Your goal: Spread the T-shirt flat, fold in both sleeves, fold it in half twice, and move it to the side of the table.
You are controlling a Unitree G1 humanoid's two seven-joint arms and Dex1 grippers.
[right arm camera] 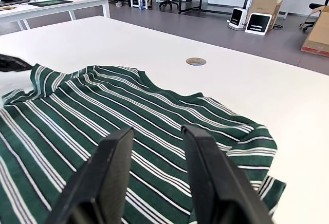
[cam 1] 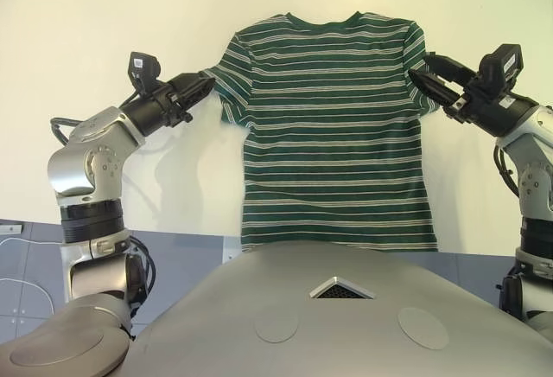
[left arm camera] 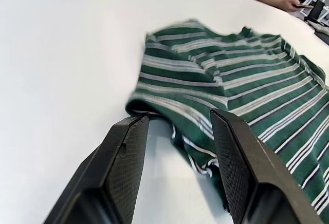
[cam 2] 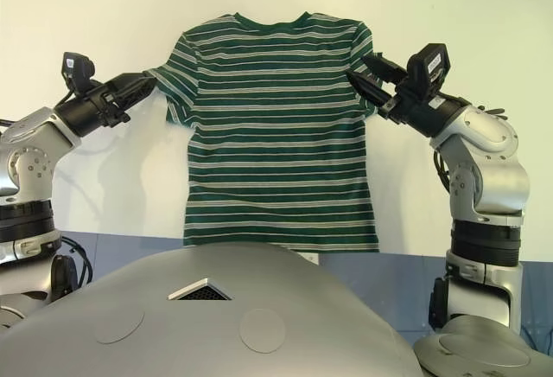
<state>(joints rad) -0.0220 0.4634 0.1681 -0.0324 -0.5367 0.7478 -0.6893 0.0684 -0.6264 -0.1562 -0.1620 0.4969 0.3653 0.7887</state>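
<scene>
Now, with the T-shirt [cam 1: 333,135] lying flat on the table [cam 1: 86,14], the sleeve fold is likely calling for pinching only each hem and carrying it inward. The left claw [cam 1: 207,85] is gaping partway at the edge of the left sleeve [cam 1: 232,74], unclamped; the right claw [cam 1: 421,67] is hovering open over the right sleeve [right arm camera: 241,131], empty.

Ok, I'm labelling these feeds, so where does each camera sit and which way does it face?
Left eye view: on the head, looking forward and down at the striped T-shirt on the table; both arms show, left tool and right tool flanking it.
Right eye view: beside it, sharing the same scene.
Left wrist view: on the left wrist, facing past its open fingers at one sleeve.
Right wrist view: on the right wrist, facing past its open fingers across the T-shirt.
</scene>
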